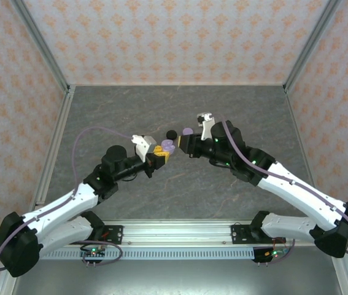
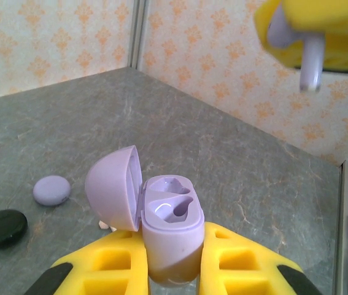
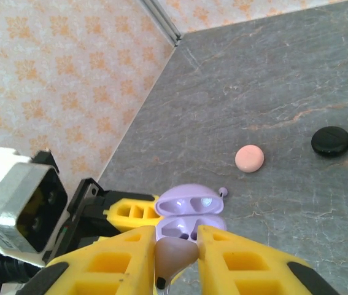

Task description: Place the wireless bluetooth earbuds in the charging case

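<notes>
Two tools mid-table: left gripper (image 1: 162,152) and right gripper (image 3: 175,246) nearly tip to tip, well apart from the left, far and right walls (image 1: 161,37). The grey table (image 1: 131,104) is bare all round them but for three discs.

Left gripper is clamped on the charging case (image 2: 170,227), lid (image 2: 113,187) swung open. Right gripper is pinched tight on one lavender earbud (image 2: 309,61), stem sticking out, just right of the case and not touching it.

In the way, just far of the case: black disc (image 2: 2,228) and pale disc (image 2: 51,190), apart from each other.

Count: one case, one earbud, three discs.
</notes>
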Robot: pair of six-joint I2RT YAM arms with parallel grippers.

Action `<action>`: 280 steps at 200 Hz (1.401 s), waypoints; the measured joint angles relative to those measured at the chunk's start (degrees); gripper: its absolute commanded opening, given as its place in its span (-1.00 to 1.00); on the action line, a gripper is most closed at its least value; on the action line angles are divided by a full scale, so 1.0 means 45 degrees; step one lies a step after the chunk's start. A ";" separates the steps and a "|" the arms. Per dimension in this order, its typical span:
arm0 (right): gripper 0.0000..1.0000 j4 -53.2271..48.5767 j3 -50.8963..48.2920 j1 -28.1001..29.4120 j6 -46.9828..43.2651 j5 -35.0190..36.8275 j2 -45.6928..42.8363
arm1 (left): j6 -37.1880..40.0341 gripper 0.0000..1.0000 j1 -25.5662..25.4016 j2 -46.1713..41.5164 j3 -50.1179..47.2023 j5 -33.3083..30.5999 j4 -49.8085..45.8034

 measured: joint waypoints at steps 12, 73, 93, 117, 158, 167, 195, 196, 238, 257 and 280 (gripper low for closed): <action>-0.51 0.0102 0.0000 0.0053 0.0000 0.0185 0.0223 | 0.0083 -1.00 0.0000 0.0107 0.0097 -0.0005 0.0146; -0.51 0.0403 0.0015 0.0053 -0.0015 0.0529 0.1209 | 0.0189 -1.00 -0.0049 0.0175 0.0185 0.0185 0.0233; -0.52 0.0476 0.0063 0.0053 -0.0053 0.0534 0.1506 | 0.0199 -1.00 -0.0044 0.0175 0.0185 0.0185 0.0233; -0.51 0.0476 0.0155 0.0053 -0.0063 0.0525 0.1860 | 0.0301 -1.00 -0.0044 0.0175 0.0185 0.0185 0.0233; -0.52 0.0476 0.0155 0.0053 -0.0097 0.0529 0.1996 | 0.0408 -1.00 -0.0049 0.0175 0.0185 0.0185 0.0228; -0.52 0.0481 0.0155 0.0053 -0.0121 0.0529 0.1996 | 0.0418 -1.00 -0.0049 0.0175 0.0185 0.0185 0.0228; -0.52 0.0486 0.0155 0.0053 -0.0194 0.0646 0.1977 | 0.0408 -1.00 -0.0044 0.0175 0.0185 0.0180 0.0228; -0.52 0.0486 0.0155 0.0053 -0.0194 0.0661 0.1977 | 0.0403 -1.00 -0.0049 0.0175 0.0185 0.0175 0.0228; -0.52 0.0850 0.0155 0.0053 -0.0243 0.0918 0.1885 | 0.0330 -1.00 -0.0044 0.0170 0.0262 0.0175 0.0228; -0.52 0.1020 0.0155 0.0058 -0.0248 0.0942 0.1885 | 0.0214 -1.00 -0.0049 0.0170 0.0272 0.0180 0.0228; -0.52 0.1243 0.0155 0.0092 -0.0248 0.0957 0.1885 | -0.0005 -1.00 -0.0049 0.0170 0.0321 0.0170 0.0228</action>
